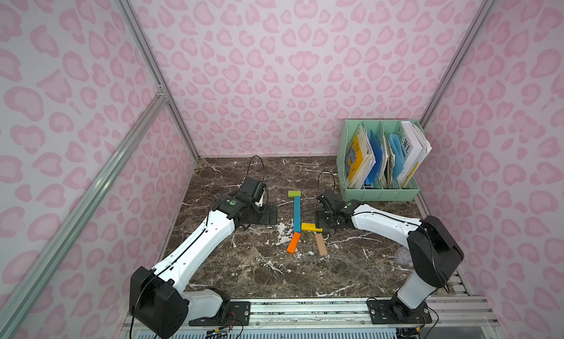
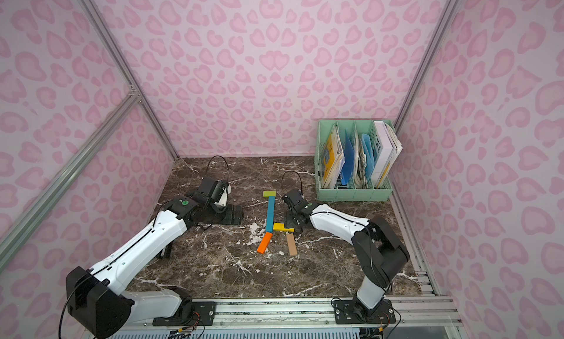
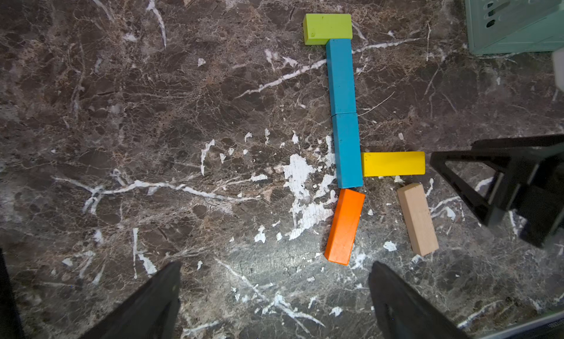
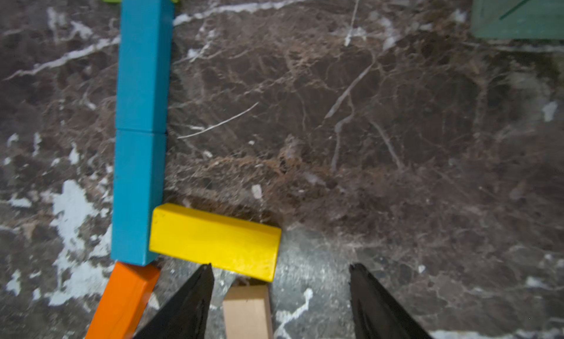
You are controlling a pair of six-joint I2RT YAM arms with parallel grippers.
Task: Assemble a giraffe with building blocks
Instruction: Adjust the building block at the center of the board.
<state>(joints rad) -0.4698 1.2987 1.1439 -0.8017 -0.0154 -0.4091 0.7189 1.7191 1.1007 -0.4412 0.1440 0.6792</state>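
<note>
The giraffe lies flat mid-table. A lime-green block caps two blue blocks set end to end. A yellow block juts sideways from the lower blue block. An orange block angles off that blue block's end. The tan block lies loose just below the yellow one. My right gripper is part open in the air by the yellow block's right end, with nothing between its fingers. My left gripper is open and empty, left of the figure.
A mint-green file rack with books stands at the back right, close behind my right arm. Pink patterned walls close in the dark marble table on three sides. A metal rail runs along the front.
</note>
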